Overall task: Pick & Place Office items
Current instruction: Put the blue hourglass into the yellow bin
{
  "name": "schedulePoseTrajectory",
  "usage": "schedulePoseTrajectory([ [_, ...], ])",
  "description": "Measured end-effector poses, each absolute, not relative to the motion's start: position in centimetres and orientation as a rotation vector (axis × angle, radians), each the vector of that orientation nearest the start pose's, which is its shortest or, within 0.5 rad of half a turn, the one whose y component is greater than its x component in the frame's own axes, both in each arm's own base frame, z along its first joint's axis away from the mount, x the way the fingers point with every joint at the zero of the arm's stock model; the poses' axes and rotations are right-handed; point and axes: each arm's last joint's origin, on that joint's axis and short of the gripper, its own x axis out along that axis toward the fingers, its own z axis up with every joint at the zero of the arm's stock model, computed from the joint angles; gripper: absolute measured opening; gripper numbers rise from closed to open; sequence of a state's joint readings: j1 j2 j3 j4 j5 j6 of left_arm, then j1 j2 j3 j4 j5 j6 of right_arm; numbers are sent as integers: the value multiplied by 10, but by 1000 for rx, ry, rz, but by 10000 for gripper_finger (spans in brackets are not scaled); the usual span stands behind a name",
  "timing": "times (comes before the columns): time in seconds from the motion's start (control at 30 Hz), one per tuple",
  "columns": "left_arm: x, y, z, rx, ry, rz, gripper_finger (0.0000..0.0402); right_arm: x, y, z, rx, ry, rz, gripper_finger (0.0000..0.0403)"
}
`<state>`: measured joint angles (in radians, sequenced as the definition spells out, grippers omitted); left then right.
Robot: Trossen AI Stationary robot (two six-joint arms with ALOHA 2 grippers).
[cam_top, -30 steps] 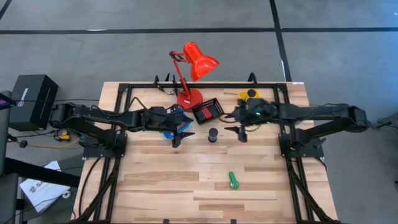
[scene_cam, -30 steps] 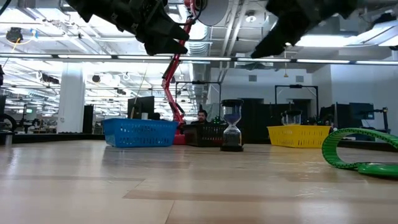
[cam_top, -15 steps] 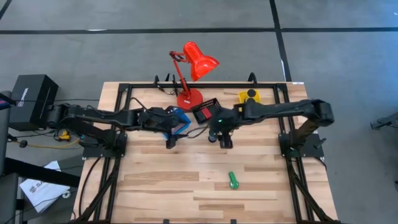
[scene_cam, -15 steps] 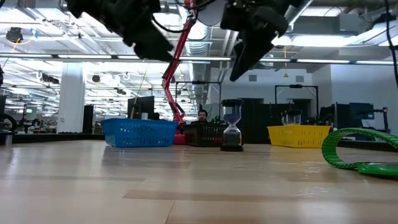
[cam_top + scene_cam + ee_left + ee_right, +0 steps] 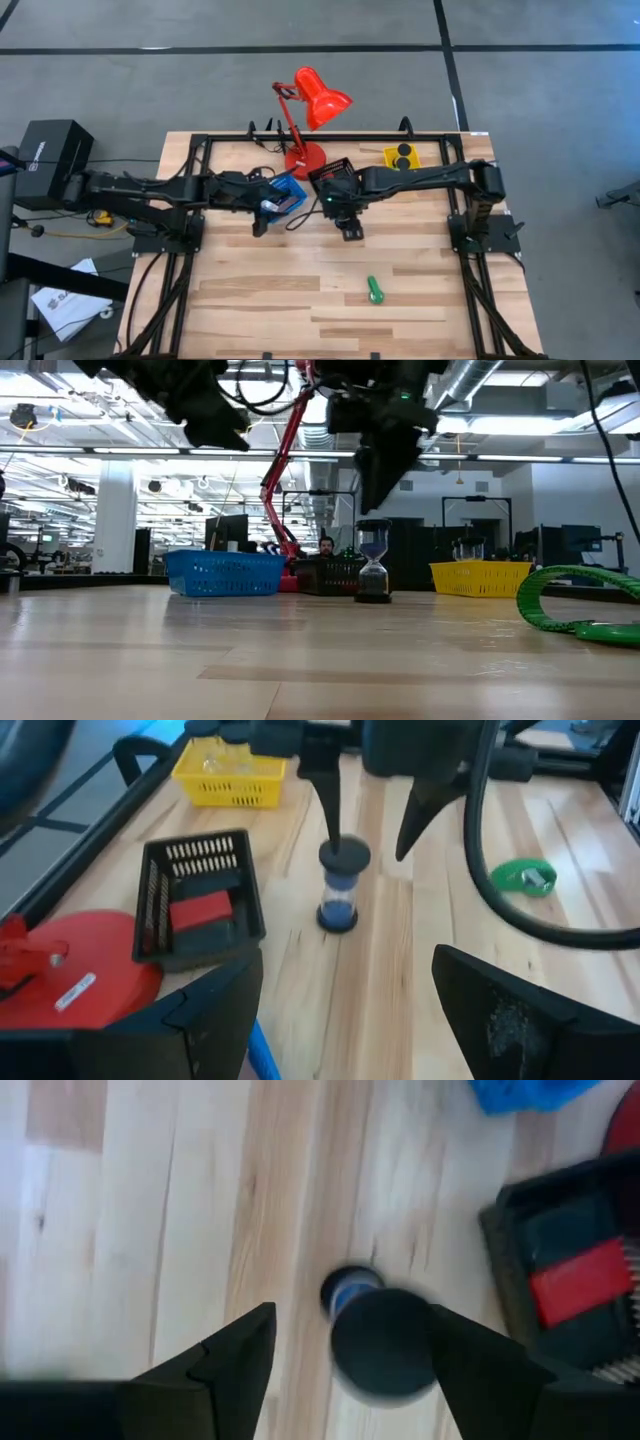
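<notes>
- Pale wooden slatted table top (image 5: 300, 290) inside a black metal frame, on a grey floor; low view looks across into a large lit hall with racks behind
- Red desk lamp (image 5: 310, 105) stands at the far edge of the table, its round base just beside the black tray
- Small black-capped hourglass with blue sand (image 5: 341, 885) stands upright on the wood near the table's middle, just in front of the black slotted tray (image 5: 160, 910); low view shows it upright between the blue and yellow baskets (image 5: 373, 562)
- Right gripper (image 5: 372, 820) hangs directly above the hourglass, fingers spread apart, one on each side of the top cap, holding nothing; whether a fingertip touches the cap cannot be told
- Right wrist view looks straight down on the hourglass's round black cap (image 5: 383, 1342), between that arm's two dark fingers (image 5: 225, 1365)
- Red rectangular block (image 5: 199, 910) lies inside the black tray
- Left gripper (image 5: 262, 222) hovers beside the blue mesh basket (image 5: 290, 190) on the table's left half, fingers wide apart and empty
- Green object with a curved, ribbed band lies on the wood well apart from both grippers, toward the near side
- Yellow mesh basket (image 5: 403, 156) sits at the far right, with two black round pieces (image 5: 403, 151) in it
</notes>
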<state>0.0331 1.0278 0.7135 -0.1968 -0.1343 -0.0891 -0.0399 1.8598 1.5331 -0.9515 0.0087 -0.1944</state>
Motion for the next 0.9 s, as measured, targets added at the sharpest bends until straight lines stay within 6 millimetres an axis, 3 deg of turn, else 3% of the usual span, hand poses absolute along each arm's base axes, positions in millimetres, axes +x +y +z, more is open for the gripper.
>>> schedulePoseTrajectory([
  [0.27,212,13,265,-50,465,238,285,376,-17,259,-181,1281,32,247],
  [0.9,211,13,267,-51,447,234,285,377,-18,255,-188,1296,21,247],
])
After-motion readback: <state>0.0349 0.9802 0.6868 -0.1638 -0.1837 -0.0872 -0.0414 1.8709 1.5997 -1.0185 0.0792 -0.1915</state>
